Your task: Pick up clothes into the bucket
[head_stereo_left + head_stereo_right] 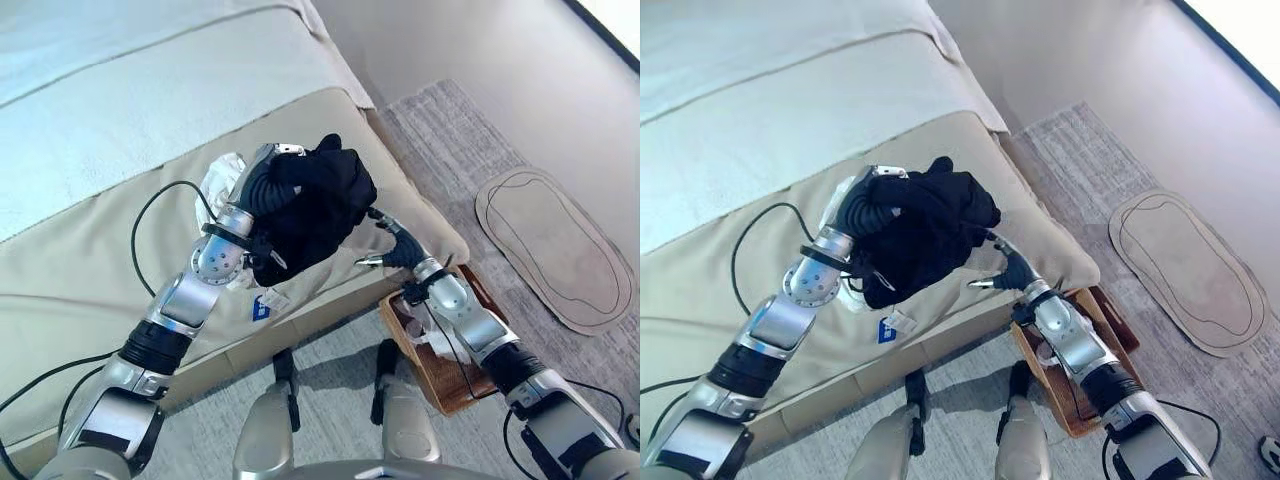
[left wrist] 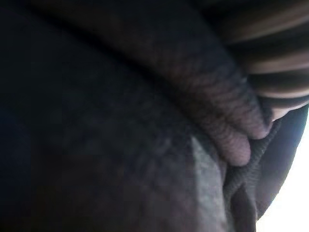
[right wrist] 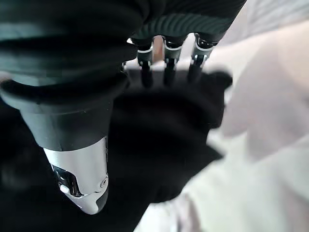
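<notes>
A bed with a beige cover fills the left eye view, with grey carpet (image 1: 450,150) to the right and a wooden bucket (image 1: 440,385) on the floor just below the bed's front edge. A black garment (image 1: 310,210) is bunched over the left hand (image 1: 262,185), lifted off the bed; the fingers are curled shut in the cloth. A white cloth (image 1: 218,180) lies on the bed behind it. The right hand (image 1: 395,245) sits just beside the garment's right edge, fingers straight and spread.

From the right eye view, the garment (image 1: 925,230) is bunched on the left hand, the right hand (image 1: 1005,268) at its right edge with the bucket (image 1: 1060,385) directly beneath that hand. To do this step well, I judge the right hand should gather the loose edge before the bundle swings toward the bucket, so nothing trails on the bed edge.

Along the left wrist view, dark knit folds of the garment (image 2: 120,121) press against the lens; part of a ribbed finger shows at the upper right.

Past the right wrist, the fingers (image 3: 166,67) extend straight, tips touching the garment (image 3: 159,140) without closing on it, thumb (image 3: 82,179) held apart, pale bed cover (image 3: 265,145) beyond.
</notes>
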{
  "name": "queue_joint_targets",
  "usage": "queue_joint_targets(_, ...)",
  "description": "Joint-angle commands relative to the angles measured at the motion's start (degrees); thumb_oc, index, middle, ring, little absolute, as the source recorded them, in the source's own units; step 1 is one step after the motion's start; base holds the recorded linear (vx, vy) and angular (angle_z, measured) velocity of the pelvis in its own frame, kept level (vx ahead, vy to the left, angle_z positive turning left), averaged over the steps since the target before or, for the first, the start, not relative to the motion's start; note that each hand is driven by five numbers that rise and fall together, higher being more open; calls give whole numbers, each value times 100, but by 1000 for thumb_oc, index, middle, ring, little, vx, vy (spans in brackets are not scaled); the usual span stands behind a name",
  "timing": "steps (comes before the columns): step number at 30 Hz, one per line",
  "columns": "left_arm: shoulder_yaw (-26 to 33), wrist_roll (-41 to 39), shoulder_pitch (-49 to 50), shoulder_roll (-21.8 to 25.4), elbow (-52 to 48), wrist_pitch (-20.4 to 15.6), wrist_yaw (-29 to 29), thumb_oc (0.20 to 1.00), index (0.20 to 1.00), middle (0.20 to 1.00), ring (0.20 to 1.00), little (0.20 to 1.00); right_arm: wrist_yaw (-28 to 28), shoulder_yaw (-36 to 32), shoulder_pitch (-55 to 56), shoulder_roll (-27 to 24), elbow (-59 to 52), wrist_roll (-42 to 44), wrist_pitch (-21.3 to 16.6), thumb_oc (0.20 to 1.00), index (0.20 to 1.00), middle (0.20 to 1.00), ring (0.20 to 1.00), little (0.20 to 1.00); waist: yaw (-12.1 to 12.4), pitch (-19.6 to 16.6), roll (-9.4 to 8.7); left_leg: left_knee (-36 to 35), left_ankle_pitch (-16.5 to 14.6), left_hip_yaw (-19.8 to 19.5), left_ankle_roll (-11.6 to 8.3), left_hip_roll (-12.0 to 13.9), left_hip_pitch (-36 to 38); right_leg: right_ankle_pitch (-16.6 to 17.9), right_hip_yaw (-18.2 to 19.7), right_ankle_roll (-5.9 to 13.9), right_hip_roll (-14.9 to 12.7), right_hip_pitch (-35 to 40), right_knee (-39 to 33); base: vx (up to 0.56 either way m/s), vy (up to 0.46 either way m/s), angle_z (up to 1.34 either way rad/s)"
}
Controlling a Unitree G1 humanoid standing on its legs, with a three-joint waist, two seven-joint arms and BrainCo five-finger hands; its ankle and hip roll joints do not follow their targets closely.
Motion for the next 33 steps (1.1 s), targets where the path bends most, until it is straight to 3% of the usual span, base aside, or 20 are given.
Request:
queue_joint_targets(1, -138, -459, -324, -140, -514, -472, -98, 200, 200, 200, 200, 200, 164, 151, -149, 201, -297, 64, -166, 1000, 1000, 1000, 1000, 1000, 96, -481, -35, -75, -63, -134, -105, 87, -25, 147, -184, 332, -277, -33, 105, 92, -12, 5)
queue_joint_targets(8, -338, -957, -25, -260, -1025, -486, -469, 200, 200, 200, 200, 200, 49, 304, -117, 672, -427, 32, -160, 1000, 1000, 1000, 1000, 1000, 160, -668, 27, -303, -34, -131, -112, 144, 353, 44, -288, 328, -208, 271, 56, 56, -8, 1)
queue_joint_targets(19, -477, -1246, 160, -607, -1082, -365, -349, 200, 200, 200, 200, 200, -324, 393, -35, 947, -684, -107, -164, 1000, 1000, 1000, 1000, 1000, 160, -746, 26, -330, -29, -154, -111, 195, 399, -4, -338, 307, -152, 319, 44, 10, -9, 3)
queue_joint_targets(26, -588, -1332, 86, -691, -1110, -336, -297, 200, 200, 200, 200, 200, -153, 656, -69, 1097, -870, 229, -166, 1000, 1000, 1000, 1000, 1000, 153, -770, 12, -245, -63, -151, -100, 194, 352, -16, -312, 296, -152, 309, 53, 0, 0, 0)
queue_joint_targets(27, -597, -1343, 80, -697, -1114, -335, -290, 200, 200, 200, 200, 200, -109, 717, -77, 1121, -867, 308, -161, 555, 555, 555, 555, 555, 157, -780, 6, -233, -73, -144, -96, 194, 352, -16, -310, 297, -152, 317, 50, 0, 0, 0)
queue_joint_targets(28, -611, -1342, 76, -702, -1119, -338, -284, 200, 200, 200, 200, 200, -69, 773, -84, 1138, -852, 362, -161, 200, 200, 200, 200, 200, 160, -791, 4, -226, -80, -141, -94, 194, 357, -22, -310, 298, -152, 324, 51, 0, 0, 0)
queue_joint_targets(33, -621, -1381, 106, -710, -1115, -357, -275, 200, 200, 200, 200, 200, 79, 940, -92, 1217, -751, 684, -170, 200, 200, 200, 200, 200, 178, -858, 1, -202, -117, -144, -93, 192, 383, -45, -313, 297, -152, 384, 39, 0, 0, 0)
